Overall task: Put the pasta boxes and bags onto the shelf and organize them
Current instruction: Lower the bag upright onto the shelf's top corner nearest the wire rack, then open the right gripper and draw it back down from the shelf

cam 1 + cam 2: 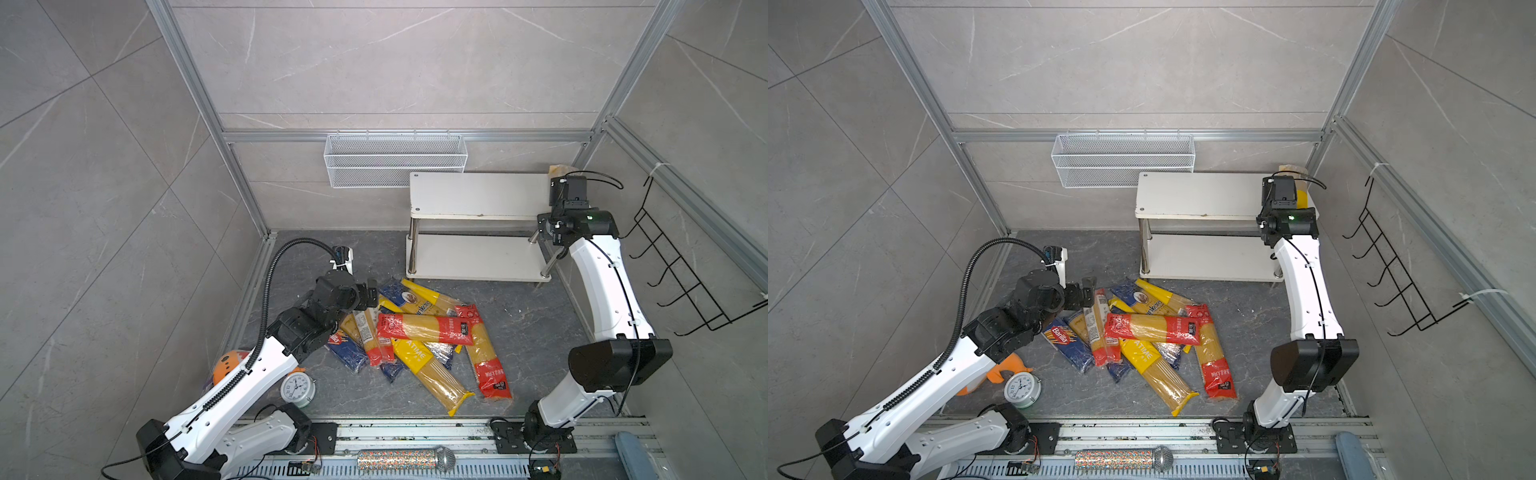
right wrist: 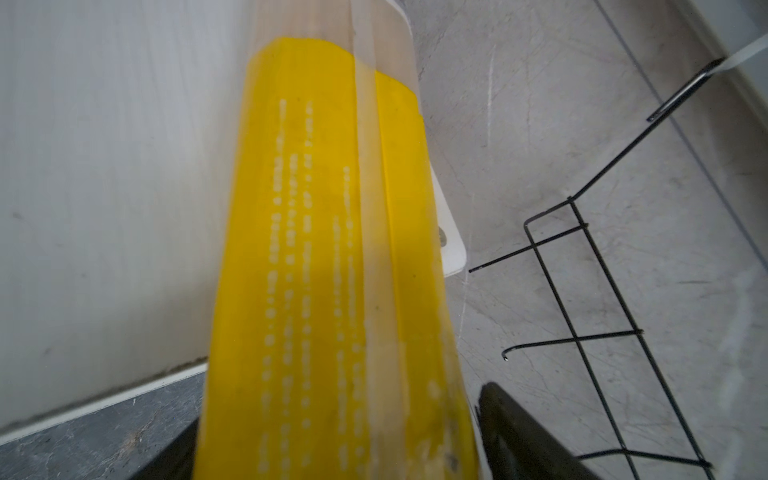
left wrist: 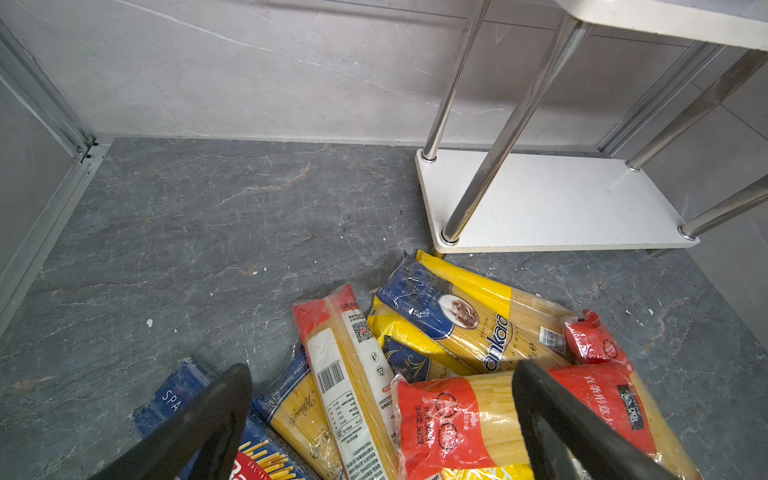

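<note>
Several long pasta bags (image 1: 424,328) (image 1: 1154,328) lie crisscrossed in a heap on the dark floor, with a dark blue Barilla pack (image 1: 1065,336) at its left edge. My left gripper (image 1: 372,293) (image 3: 382,368) hovers open over the heap's left end, above a red-ended bag (image 3: 457,419), and holds nothing. The white two-tier shelf (image 1: 478,195) (image 3: 552,208) stands at the back right. A yellow-ended bag (image 2: 324,249) (image 1: 1302,195) lies along the right end of its top board. My right gripper (image 2: 340,407) straddles that bag, open, with a gap beside one finger (image 2: 519,428).
A white wire mesh basket (image 1: 395,160) hangs on the back wall. A black wire hook rack (image 1: 681,282) (image 2: 582,291) hangs on the right wall, close to my right arm. An alarm clock (image 1: 297,388) and an orange toy (image 1: 226,363) sit by my left arm.
</note>
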`<action>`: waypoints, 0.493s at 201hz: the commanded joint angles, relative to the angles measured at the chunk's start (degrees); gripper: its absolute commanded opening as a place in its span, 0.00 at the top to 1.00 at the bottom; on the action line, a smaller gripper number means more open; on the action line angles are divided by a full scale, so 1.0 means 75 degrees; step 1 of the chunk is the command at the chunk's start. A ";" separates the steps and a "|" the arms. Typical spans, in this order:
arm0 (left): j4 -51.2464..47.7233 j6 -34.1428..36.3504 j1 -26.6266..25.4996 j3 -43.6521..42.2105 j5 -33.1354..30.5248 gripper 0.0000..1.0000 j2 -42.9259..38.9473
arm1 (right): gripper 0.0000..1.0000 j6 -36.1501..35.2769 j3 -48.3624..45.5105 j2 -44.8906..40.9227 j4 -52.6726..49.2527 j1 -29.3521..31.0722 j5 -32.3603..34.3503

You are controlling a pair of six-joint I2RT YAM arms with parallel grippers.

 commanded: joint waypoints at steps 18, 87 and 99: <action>0.0053 0.0027 -0.0135 0.0320 -0.0187 0.00 0.0050 | 0.13 -0.0203 0.0076 -0.0165 0.0075 -0.0139 0.0300; 0.0049 0.0115 -0.0270 0.0493 -0.0251 0.00 0.0237 | 0.13 -0.0324 0.0287 -0.0022 0.0227 -0.0420 0.0338; 0.0049 0.0121 -0.0287 0.0508 -0.0275 0.00 0.0266 | 0.13 -0.0332 0.0303 -0.0006 0.0238 -0.0426 0.0293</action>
